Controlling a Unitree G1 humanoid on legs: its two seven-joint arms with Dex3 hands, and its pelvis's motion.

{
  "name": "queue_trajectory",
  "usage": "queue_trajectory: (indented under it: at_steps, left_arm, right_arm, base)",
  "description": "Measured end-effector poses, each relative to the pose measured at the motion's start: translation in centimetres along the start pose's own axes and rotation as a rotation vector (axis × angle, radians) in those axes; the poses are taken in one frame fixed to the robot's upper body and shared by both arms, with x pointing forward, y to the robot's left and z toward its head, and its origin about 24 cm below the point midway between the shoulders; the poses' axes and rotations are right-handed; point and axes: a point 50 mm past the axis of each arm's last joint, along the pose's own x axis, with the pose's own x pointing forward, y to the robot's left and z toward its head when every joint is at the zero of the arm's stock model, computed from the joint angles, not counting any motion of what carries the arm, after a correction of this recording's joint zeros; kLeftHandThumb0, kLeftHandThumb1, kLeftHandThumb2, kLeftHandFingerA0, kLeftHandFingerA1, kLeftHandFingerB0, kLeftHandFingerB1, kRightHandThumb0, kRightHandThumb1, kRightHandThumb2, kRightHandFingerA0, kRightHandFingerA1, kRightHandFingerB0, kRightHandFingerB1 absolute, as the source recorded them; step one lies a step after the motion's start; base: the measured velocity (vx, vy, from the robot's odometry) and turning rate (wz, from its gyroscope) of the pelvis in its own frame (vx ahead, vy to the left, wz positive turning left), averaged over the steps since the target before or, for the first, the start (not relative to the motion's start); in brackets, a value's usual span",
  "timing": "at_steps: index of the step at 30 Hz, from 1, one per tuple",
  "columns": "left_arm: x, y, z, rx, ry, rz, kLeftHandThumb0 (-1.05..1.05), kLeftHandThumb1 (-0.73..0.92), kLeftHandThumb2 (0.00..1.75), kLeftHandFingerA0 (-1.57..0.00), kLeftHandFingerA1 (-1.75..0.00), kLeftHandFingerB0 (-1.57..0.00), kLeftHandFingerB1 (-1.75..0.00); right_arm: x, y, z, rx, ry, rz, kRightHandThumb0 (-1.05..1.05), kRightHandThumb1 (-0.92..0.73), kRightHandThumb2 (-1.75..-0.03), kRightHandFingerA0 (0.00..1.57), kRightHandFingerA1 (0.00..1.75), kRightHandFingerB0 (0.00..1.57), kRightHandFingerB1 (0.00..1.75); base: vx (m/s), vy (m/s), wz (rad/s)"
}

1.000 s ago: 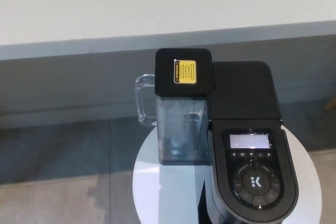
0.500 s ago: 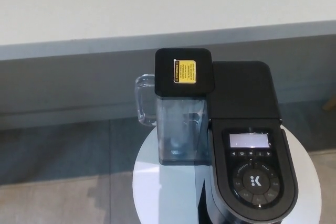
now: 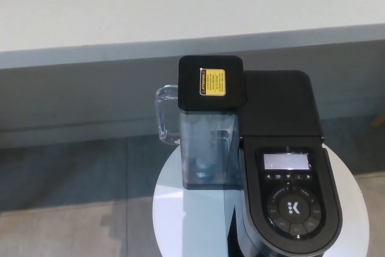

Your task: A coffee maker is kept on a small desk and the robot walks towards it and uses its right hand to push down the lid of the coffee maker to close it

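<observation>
A black coffee maker [image 3: 283, 148] stands on a small round white desk [image 3: 180, 221] at the lower right of the head view. Its rounded lid [image 3: 293, 200], with a lit display and a ring of buttons, lies flat at the front. A clear water tank [image 3: 207, 142] with a black cap and a yellow sticker [image 3: 212, 81] sits on its left side, its handle [image 3: 163, 115] pointing left. Neither of my hands shows in the picture.
A grey wall base and a white wall [image 3: 180, 4] rise just behind the desk. Grey floor tiles [image 3: 66, 173] lie to the left. A small brown object [image 3: 379, 118] peeks in at the right edge.
</observation>
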Motion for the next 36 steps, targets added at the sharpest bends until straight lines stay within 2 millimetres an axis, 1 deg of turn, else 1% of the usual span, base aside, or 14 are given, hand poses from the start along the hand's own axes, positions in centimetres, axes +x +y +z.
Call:
queue_trajectory:
  at_steps: [5,6,7,8,9,10,13,14,18,19,20,26,27,36]
  left_arm:
    - [-0.3,0.4,-0.9,0.002,0.027,0.012,-0.88,0.87,0.67,-0.14,-0.40,-0.12,-0.26]
    - [-0.3,0.5,-1.0,0.002,0.031,0.015,-0.91,0.78,0.72,-0.13,-0.39,-0.12,-0.28]
    - [-0.4,0.6,-1.2,0.003,0.036,0.018,-0.91,0.78,0.72,-0.13,-0.39,-0.12,-0.28]
    - [-0.4,0.6,-1.3,0.004,0.040,0.019,-0.39,0.39,1.02,-0.01,-0.51,0.00,-0.48]
    - [-0.4,0.7,-1.4,0.005,0.044,0.021,-0.39,0.39,1.02,-0.01,-0.51,0.00,-0.48]
    - [-0.4,0.7,-1.4,0.006,0.047,0.022,-0.38,0.38,1.01,-0.02,-0.50,0.00,-0.48]
    - [-0.4,0.6,-1.6,0.019,0.058,0.021,-0.38,0.38,1.01,-0.02,-0.50,0.00,-0.48]
    - [-0.5,0.6,-1.7,0.023,0.061,0.020,-0.83,0.73,0.63,-0.14,-0.36,-0.21,-0.28]
    - [-0.6,0.7,-2.0,0.050,0.072,0.016,-0.83,0.73,0.63,-0.14,-0.36,-0.21,-0.28]
    - [-0.6,0.7,-2.1,0.052,0.073,0.015,-0.39,0.33,0.96,-0.01,-0.51,0.00,-0.49]
    - [-0.6,0.7,-2.1,0.055,0.073,0.014,-0.39,0.31,0.95,-0.01,-0.51,0.00,-0.49]
    - [-0.6,0.8,-2.0,0.051,0.072,0.018,-0.39,0.31,0.95,-0.01,-0.51,0.00,-0.48]
    - [-0.6,0.8,-2.0,0.050,0.071,0.019,-0.82,0.67,0.61,-0.14,-0.39,-0.18,-0.27]
    - [-0.6,0.9,-2.0,0.034,0.069,0.030,-0.82,0.67,0.61,-0.14,-0.39,-0.18,-0.28]
  right_arm:
    - [0.4,3.1,-1.4,0.131,0.150,0.032,-0.77,-0.73,-1.03,0.10,0.46,0.04,0.21]
    - [0.4,3.7,-1.6,0.158,0.180,0.038,-0.75,-0.71,-1.07,0.06,0.45,0.00,0.21]
    - [0.5,4.1,-1.7,0.171,0.202,0.054,-0.75,-0.71,-1.07,0.06,0.45,0.00,0.21]
    - [0.6,4.4,-1.7,0.176,0.211,0.066,-0.74,-0.66,-1.03,0.06,0.42,0.00,0.21]
    - [0.6,4.7,-1.7,0.181,0.221,0.080,-0.74,-0.66,-1.03,0.06,0.42,0.00,0.21]
    - [0.7,4.8,-1.7,0.185,0.227,0.091,-0.76,-0.84,-0.66,0.12,0.31,0.00,0.19]
    - [0.8,5.2,-1.6,0.200,0.242,0.122,-0.76,-0.84,-0.66,0.12,0.31,0.00,0.19]
    - [0.8,5.3,-1.6,0.206,0.246,0.131,-0.79,-0.67,-0.80,0.10,0.33,0.01,0.12]
    - [0.7,5.6,-1.8,0.213,0.256,0.167,-0.79,-0.67,-0.80,0.10,0.33,0.01,0.12]
    - [0.7,5.7,-1.8,0.214,0.257,0.172,-0.80,-0.67,-0.83,0.07,0.31,0.00,0.09]
    - [0.7,5.7,-1.8,0.214,0.258,0.176,-0.85,-0.67,-1.03,0.12,0.31,0.00,0.11]
    - [0.4,5.9,-2.1,0.237,0.277,0.211,-0.85,-0.69,-1.05,0.07,0.25,0.00,0.11]
    - [0.3,6.0,-2.2,0.240,0.283,0.219,-0.88,-0.71,-1.06,0.08,0.29,0.00,0.10]
    - [0.1,6.5,-2.4,0.230,0.295,0.277,-0.88,-0.70,-1.05,0.08,0.26,0.06,0.10]
  base:
    - [0.00,0.000,0.00]
    - [0.00,0.000,0.00]
    - [0.00,0.000,0.00]
    - [0.00,0.000,0.00]
    - [0.00,0.000,0.00]
    - [0.00,0.000,0.00]
    - [0.00,0.000,0.00]
    - [0.00,0.000,0.00]
    - [0.00,0.000,0.00]
    - [0.00,0.000,0.00]
    - [0.00,0.000,0.00]
    - [0.00,0.000,0.00]
    - [0.00,0.000,0.00]
    - [0.00,0.000,0.00]
